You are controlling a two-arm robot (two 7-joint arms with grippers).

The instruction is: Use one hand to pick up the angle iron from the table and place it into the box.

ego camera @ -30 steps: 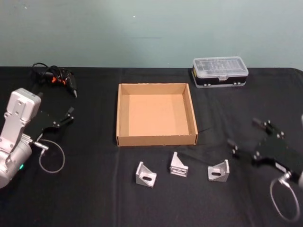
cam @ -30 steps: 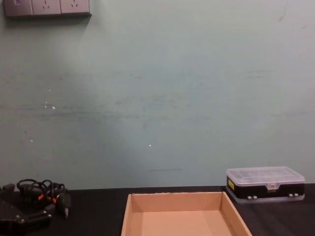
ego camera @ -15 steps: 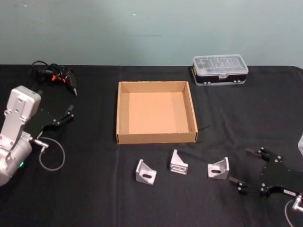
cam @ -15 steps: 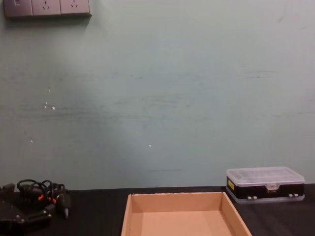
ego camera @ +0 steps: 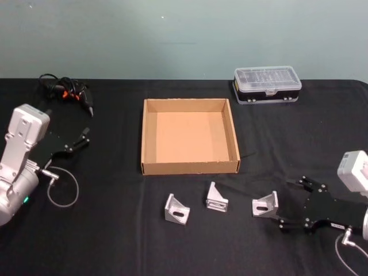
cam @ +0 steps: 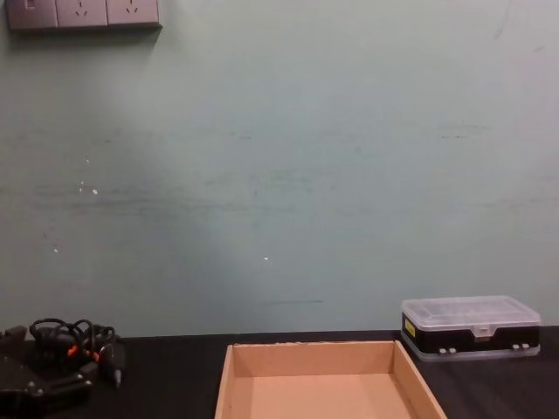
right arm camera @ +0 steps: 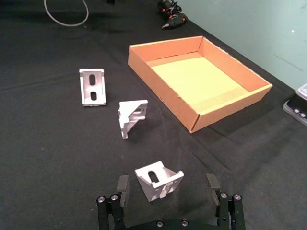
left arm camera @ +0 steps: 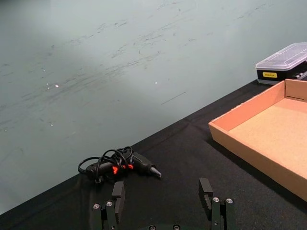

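Note:
Three silver angle irons lie in a row on the black table (ego camera: 115, 230) in front of the box: one on the left (ego camera: 177, 209), one in the middle (ego camera: 217, 199) and one on the right (ego camera: 265, 205). The tan cardboard box (ego camera: 190, 168) is empty. My right gripper (ego camera: 292, 205) is open, low over the table just right of the right angle iron. In the right wrist view that angle iron (right arm camera: 158, 183) sits in line with the gap of the gripper (right arm camera: 168, 184). My left gripper (ego camera: 80, 142) rests open at the far left, also seen open (left arm camera: 162, 194).
A black case with a clear lid (ego camera: 267, 86) stands behind the box to the right. A black tool with coiled cables (ego camera: 66, 92) lies at the back left. A grey cable loop (ego camera: 63, 190) hangs by the left arm.
My right gripper dropped toward the table's front edge, then moved left and now sits close to the right angle iron. The left arm and the angle irons have not moved.

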